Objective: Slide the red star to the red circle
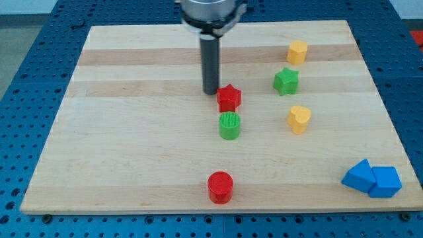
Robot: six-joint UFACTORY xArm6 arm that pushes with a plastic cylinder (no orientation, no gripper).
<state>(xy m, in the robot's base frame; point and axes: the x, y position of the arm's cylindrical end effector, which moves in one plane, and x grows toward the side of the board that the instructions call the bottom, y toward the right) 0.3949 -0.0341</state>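
The red star (229, 98) lies near the middle of the wooden board (132, 132). My tip (211, 92) stands just at the star's upper left, close to it or touching it. The red circle (220, 187) sits near the board's bottom edge, well below the star. A green circle (229, 125) lies directly below the red star, between it and the red circle.
A green star (286, 80) and a yellow hexagon (297, 51) lie at the upper right. A yellow heart (299, 119) is right of the green circle. Two blue blocks (372, 179) sit together at the bottom right corner.
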